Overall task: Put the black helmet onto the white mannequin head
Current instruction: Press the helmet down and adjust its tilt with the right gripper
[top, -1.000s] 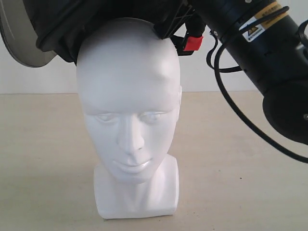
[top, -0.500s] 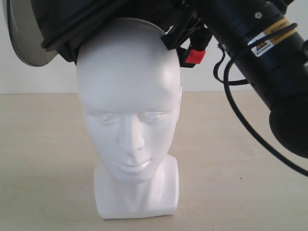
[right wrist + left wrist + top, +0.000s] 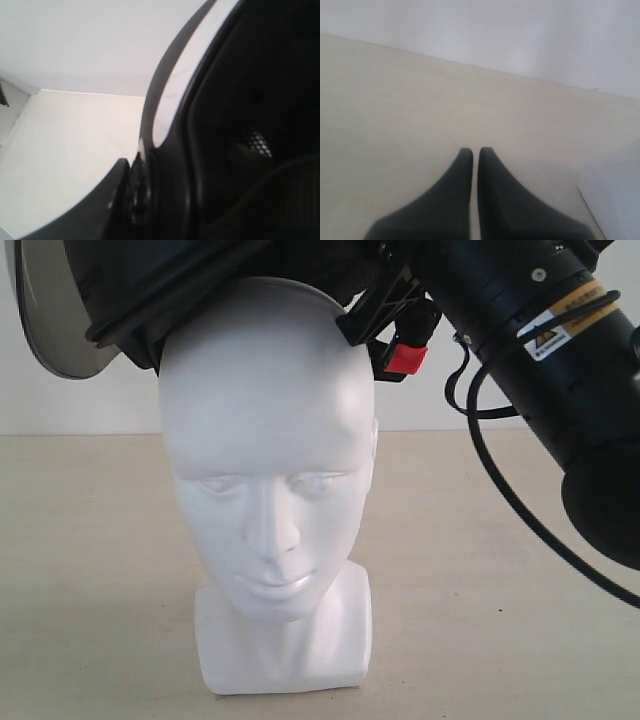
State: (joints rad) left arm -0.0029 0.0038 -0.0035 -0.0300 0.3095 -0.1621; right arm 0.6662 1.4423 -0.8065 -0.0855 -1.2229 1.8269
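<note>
Exterior view: the white mannequin head (image 3: 265, 490) stands upright on the pale table (image 3: 500, 600), facing the camera. The black helmet (image 3: 180, 280) sits tilted on its crown, and the picture's top edge cuts off most of the shell. The smoky visor (image 3: 50, 325) hangs out up and to the head's left side in this view. A red buckle (image 3: 405, 358) dangles beside the temple on the other side. The right arm (image 3: 560, 390) comes down to the helmet from that side. It bears a yellow and white label (image 3: 560, 315) whose writing is too small to read.

Left wrist view: the left gripper (image 3: 475, 152) hangs over bare table with its tips nearly together and nothing between them. A white block (image 3: 615, 195) is cut off at the corner.

Right wrist view: the right gripper (image 3: 142, 192) is clamped on the helmet's rim. Only one dark finger shows, blurred, and the other is lost against the dark lining (image 3: 250, 125).
</note>
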